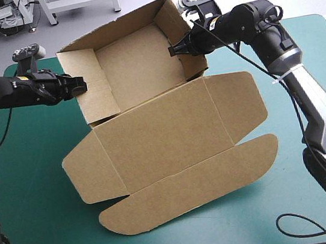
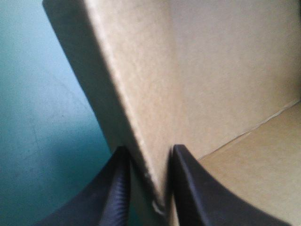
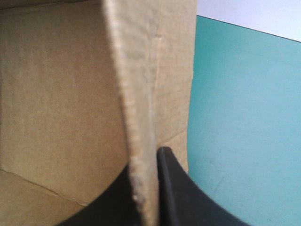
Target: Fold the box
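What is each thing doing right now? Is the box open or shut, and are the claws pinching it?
Box: open tray, walls standing up.
Lid: open, sloping down, its flaps spread out.
Left claw: closing on the left wall of the tray.
Right claw: shut on the right wall of the tray.

Matt, fibrous brown board box (image 1: 164, 128)

Raised box (image 1: 164, 128) blocks centre; teal-green cover (image 1: 39, 236) free nearside.
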Tool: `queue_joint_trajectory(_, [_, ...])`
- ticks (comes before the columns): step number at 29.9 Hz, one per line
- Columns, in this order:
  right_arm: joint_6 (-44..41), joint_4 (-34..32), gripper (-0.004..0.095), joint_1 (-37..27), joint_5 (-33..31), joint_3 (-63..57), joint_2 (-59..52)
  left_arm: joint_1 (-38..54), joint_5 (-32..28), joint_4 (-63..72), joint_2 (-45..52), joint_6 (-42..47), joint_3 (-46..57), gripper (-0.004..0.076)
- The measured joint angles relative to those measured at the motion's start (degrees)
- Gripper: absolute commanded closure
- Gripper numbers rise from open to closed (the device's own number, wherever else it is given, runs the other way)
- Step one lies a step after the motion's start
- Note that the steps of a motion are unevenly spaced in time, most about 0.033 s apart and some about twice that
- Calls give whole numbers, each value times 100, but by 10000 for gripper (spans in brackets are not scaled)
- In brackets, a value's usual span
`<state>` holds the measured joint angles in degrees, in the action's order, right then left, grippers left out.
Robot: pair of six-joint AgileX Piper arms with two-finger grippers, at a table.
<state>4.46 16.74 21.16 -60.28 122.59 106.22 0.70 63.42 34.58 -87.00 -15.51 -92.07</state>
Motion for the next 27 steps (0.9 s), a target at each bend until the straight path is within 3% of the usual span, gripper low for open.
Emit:
queue_joint_trajectory(11, [-720,-1013,919,0,-1097,-29,-155,-1185,-167,-1244,-71,879,-2,733])
queue_joint_trajectory(19, [-1077,-1205,919,120,-1109,-1261,-155,-1960,176,-2489,-674,1736,-8,733])
queue_joint_trajectory(27, [-1328,-1198,920,294,-1059,-2647,-119,-2220,243,-2825,-1264,2076,-8,733])
